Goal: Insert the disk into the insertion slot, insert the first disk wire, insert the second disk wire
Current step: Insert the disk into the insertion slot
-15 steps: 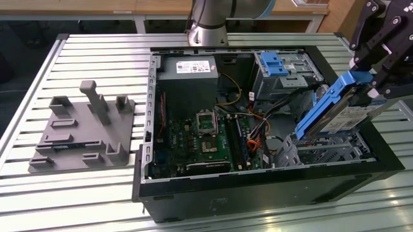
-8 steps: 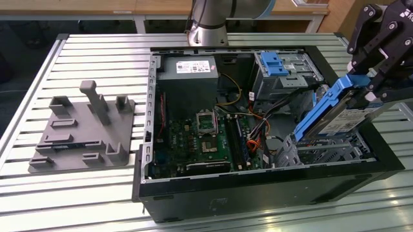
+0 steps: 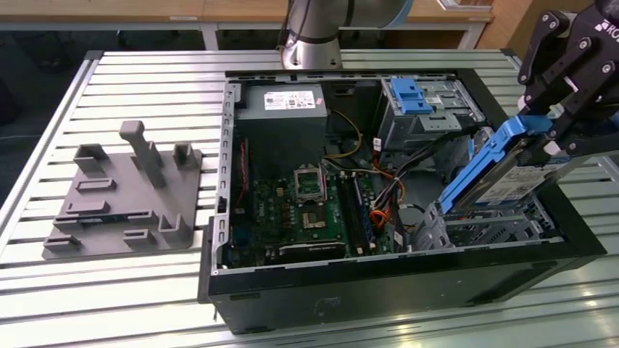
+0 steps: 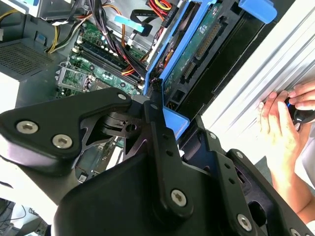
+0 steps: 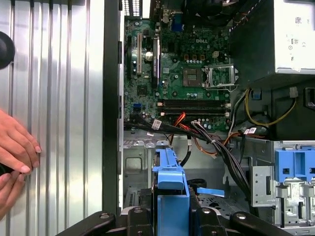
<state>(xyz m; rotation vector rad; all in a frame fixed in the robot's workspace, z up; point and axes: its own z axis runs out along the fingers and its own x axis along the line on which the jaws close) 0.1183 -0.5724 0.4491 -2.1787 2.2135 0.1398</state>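
My gripper (image 3: 543, 133) is shut on the disk (image 3: 508, 174), a silver-grey drive in a bright blue carrier. I hold it tilted, its lower end down at the top of the insertion slot (image 3: 483, 230), the low perforated metal cage in the open computer case's near corner on the exterior view's right. In the second wrist view the disk's (image 4: 204, 42) green board side faces the camera, between my black fingers (image 4: 157, 125). The blue carrier (image 5: 170, 194) points into the cage (image 5: 140, 169) in the first wrist view. Black, red and orange wires (image 5: 206, 140) lie loose beside the cage.
The open case (image 3: 387, 279) rests on a slatted metal table (image 3: 145, 80). A taller grey bay with a blue clip (image 3: 411, 94) stands behind the cage. A grey fixture plate (image 3: 121, 199) lies at the exterior view's left. A person's hand (image 5: 15, 147) rests on the table beside the case.
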